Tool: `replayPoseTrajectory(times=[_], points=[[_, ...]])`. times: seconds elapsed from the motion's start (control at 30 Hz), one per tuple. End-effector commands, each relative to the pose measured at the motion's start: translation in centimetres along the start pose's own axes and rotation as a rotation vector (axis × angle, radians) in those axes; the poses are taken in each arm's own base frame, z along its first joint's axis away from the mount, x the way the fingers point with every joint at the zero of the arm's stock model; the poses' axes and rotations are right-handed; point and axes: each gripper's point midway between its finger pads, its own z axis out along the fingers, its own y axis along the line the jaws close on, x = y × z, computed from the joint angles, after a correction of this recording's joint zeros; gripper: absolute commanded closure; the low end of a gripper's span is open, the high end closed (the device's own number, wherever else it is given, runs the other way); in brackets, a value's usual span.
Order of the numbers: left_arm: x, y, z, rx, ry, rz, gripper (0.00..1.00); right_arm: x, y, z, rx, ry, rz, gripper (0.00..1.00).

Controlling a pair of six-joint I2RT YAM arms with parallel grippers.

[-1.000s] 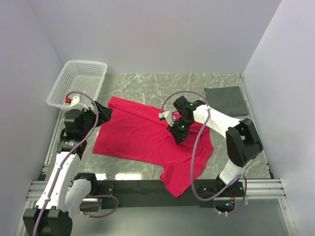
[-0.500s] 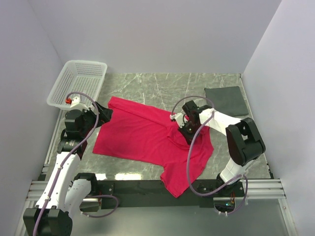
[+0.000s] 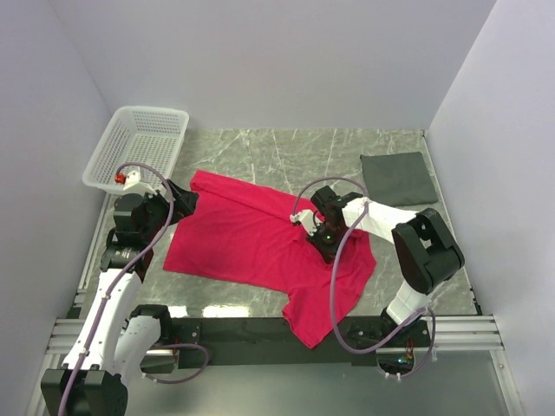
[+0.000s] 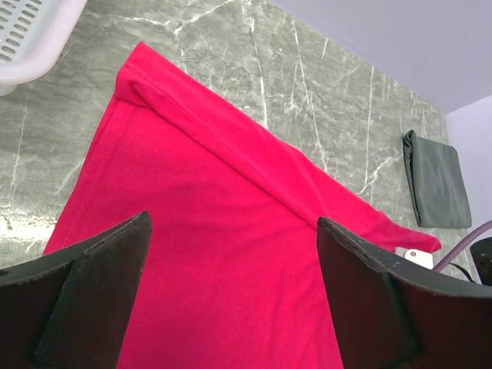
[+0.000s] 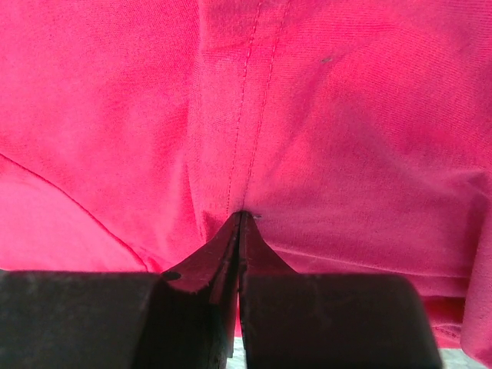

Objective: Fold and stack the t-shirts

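Red t-shirt (image 3: pixel 251 243) lies on grey marble table (image 3: pixel 260 152), pale walls (image 3: pixel 260 61) around. R gripper (image 5: pixel 240 218) pinches its fabric; L gripper (image 4: pixel 232 224) wide open.

1 t-shirt (image 3: pixel 243 243) on table (image 3: pixel 260 152), basket (image 3: pixel 104 156) back left, folded cloth (image 3: pixel 399 178) back right

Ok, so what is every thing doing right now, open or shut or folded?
red t-shirt, spread out, far edge folded over.
right gripper, shut on the red t-shirt.
left gripper, open above the red t-shirt.
white basket, looks empty.
grey cloth, folded, lying flat.
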Motion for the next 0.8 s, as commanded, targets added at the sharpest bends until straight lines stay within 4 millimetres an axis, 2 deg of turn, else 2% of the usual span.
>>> replayPoseTrajectory(times=[0.0,0.07,0.13,0.23,0.27,0.3,0.33,0.4,0.5,0.53,0.57,0.6,0.67,0.77], points=[[-0.4,-0.4,0.0,0.024,-0.024,-0.01,0.07,0.1,0.4,0.4,-0.011,0.012,-0.025,0.96],[-0.3,-0.3,0.1,0.015,-0.016,-0.02,0.07,0.3,0.6,0.5,-0.023,0.024,-0.022,0.96],[0.2,0.3,0.2,-0.016,0.007,-0.032,0.08,-0.5,0.4,-0.6,-0.005,-0.012,-0.037,0.95],[1.3,1.5,0.6,-0.077,0.05,-0.071,0.08,-2.4,-0.2,-4.0,-0.003,-0.109,-0.052,0.88],[2.1,2.5,0.7,-0.134,0.07,-0.112,0.08,-2.5,-0.2,-5.0,-0.013,-0.126,-0.046,0.82],[3.0,3.5,0.9,-0.181,0.107,-0.136,0.08,-3.6,-1.1,-7.0,-0.008,-0.202,-0.043,0.79],[3.5,4.0,1.1,-0.215,0.127,-0.157,0.08,-3.9,-1.6,-7.9,-0.002,-0.232,-0.032,0.76],[5.6,6.1,1.0,-0.336,0.203,-0.217,0.08,-4.5,-3.2,-9.9,0.03,-0.298,0.004,0.66],[7.9,7.9,0.8,-0.444,0.289,-0.271,0.09,-4.0,-7.6,-11.7,0.114,-0.368,0.139,0.58],[8.3,8.2,0.8,-0.461,0.301,-0.285,0.09,-3.0,-9.8,-12.3,0.152,-0.383,0.213,0.55],[8.6,8.4,0.8,-0.472,0.312,-0.292,0.09,-2.7,-11.0,-12.7,0.17,-0.4,0.255,0.55],[9.0,8.6,0.6,-0.487,0.325,-0.298,0.09,-2.6,-12.2,-12.8,0.169,-0.409,0.32,0.5],[9.1,8.7,0.5,-0.498,0.333,-0.309,0.09,-1.5,-14.5,-13.3,0.176,-0.439,0.426,0.48],[8.4,9.4,0.1,-0.545,0.307,-0.297,0.09,0.1,-16.8,-12.6,0.149,-0.454,0.575,0.47]])
